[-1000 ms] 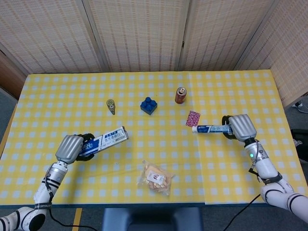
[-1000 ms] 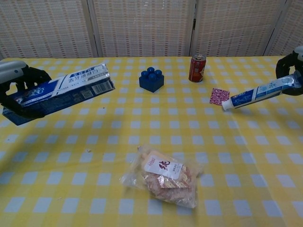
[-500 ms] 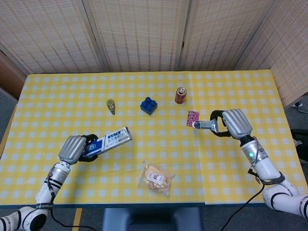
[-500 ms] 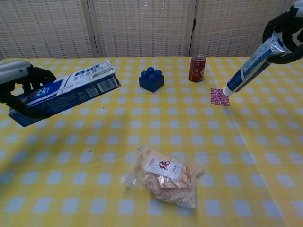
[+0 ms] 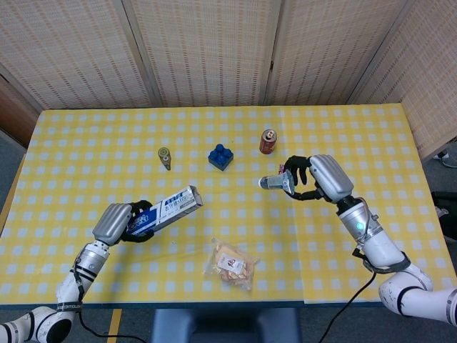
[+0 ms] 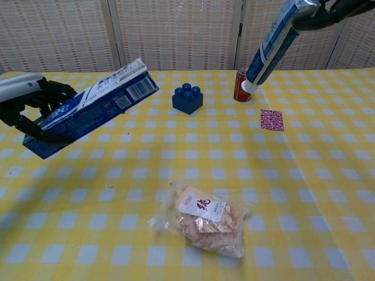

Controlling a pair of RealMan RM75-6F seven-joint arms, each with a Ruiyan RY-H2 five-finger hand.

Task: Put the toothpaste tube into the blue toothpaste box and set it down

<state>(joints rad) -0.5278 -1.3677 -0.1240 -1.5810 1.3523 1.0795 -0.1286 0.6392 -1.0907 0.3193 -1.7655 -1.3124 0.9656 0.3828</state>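
My left hand [image 5: 118,221] [image 6: 26,105] grips the blue toothpaste box [image 5: 166,211] [image 6: 94,105] near its rear end. The box is lifted off the table and tilted, its far end pointing up and right. My right hand [image 5: 323,179] [image 6: 328,9] holds the white and blue toothpaste tube [image 5: 275,183] [image 6: 269,44] raised high above the table. The tube's capped end points down and left toward the box. A wide gap separates tube and box.
On the yellow checked table [image 5: 107,157] lie a snack bag [image 5: 230,266] [image 6: 202,219], a blue toy brick [image 5: 220,157] [image 6: 187,98], a red can [image 5: 268,141] [image 6: 239,88], a pink patterned square [image 6: 272,119] and a small brass-coloured object [image 5: 165,156].
My right hand has lifted the tube and carried it left, toward the table's middle. My left hand has raised the box and moved it slightly right, tilting its far end up.
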